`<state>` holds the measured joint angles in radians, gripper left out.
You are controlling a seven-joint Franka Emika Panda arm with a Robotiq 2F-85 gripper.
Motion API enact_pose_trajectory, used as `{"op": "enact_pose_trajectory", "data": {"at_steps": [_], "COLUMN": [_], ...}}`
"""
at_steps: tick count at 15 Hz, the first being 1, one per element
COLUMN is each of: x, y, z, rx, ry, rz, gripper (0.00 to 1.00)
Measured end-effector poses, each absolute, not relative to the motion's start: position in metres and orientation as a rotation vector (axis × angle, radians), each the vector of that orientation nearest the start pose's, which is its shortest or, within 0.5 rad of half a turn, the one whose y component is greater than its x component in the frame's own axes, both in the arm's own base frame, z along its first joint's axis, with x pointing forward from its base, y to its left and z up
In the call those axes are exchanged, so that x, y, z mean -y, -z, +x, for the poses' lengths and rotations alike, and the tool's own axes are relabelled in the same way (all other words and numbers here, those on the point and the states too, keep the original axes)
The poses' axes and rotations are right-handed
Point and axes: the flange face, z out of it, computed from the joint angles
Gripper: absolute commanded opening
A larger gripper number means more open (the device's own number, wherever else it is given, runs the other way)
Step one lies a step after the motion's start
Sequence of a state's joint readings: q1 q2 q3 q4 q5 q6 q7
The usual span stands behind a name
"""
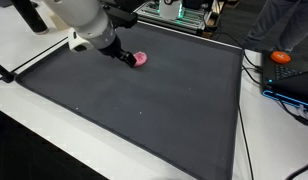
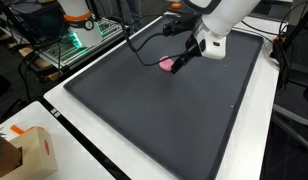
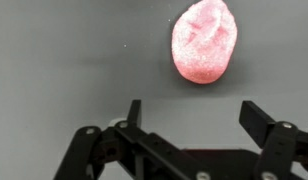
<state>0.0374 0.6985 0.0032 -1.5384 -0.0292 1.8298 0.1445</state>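
Pincer stands wide, empty, near a pink lump on the surface. What the lump is stays unclear.

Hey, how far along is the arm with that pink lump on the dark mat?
Looks done: the approach. In an exterior view the gripper sits right beside the pink lump. In hand: lining up. The wrist view shows the jaws open, with the lump beyond the fingertips, not between them. Left: any grip at all; the lump lies ungripped on the dark mat.
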Motion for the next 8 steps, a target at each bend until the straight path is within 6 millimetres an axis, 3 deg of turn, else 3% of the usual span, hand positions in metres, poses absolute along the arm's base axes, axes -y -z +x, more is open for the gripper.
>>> {"op": "enact_pose_trajectory", "data": {"at_steps": [8], "x": [0.038], "y": [-0.220], "z": [0.653], "rx": [-0.711], "ry": [-0.626], "rz": [-2.913], "gripper": [1.00]}}
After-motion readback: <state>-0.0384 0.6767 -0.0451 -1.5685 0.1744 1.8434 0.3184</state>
